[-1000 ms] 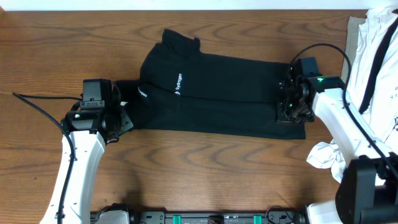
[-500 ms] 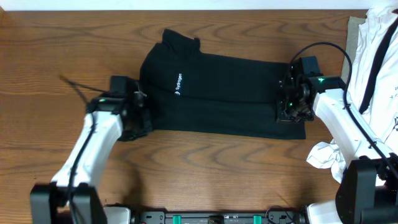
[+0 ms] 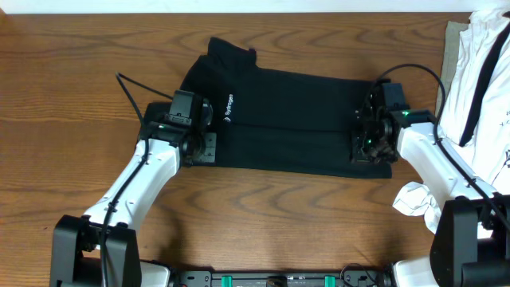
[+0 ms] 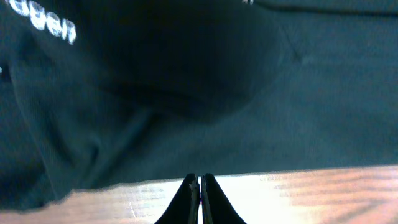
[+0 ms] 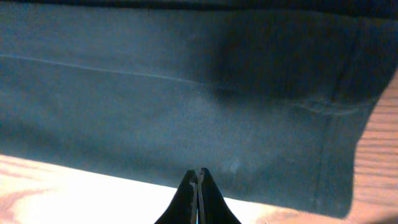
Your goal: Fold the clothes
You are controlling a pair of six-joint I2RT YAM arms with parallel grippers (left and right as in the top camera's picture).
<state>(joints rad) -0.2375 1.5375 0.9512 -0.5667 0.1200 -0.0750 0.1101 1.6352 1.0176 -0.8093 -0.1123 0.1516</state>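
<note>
Clothes (image 3: 287, 119) lie flat across table (image 3: 263, 215) centre, collar far-left, hem right. L fingers (image 4: 186, 200) pressed together at near edge, logo end. R fingers (image 5: 188, 200) pressed together at hem end. No cloth seen betw tips, so can't tell if pinching.

Risks:
- no pinch → fold move carries nothing
- thin pinch → cloth slips, bunches, crooked fold
- R arm near white garments (image 3: 478, 72), cd snag

Hidden: cloth under both wrists in overhead. Wrist views dark, blurry.

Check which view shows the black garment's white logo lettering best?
Overhead: the whole logo lettering sits unobstructed on the black garment. Left wrist catches only a blurred, cropped piece at the frame's top-left. Right wrist shows plain cloth, no lettering.
</note>
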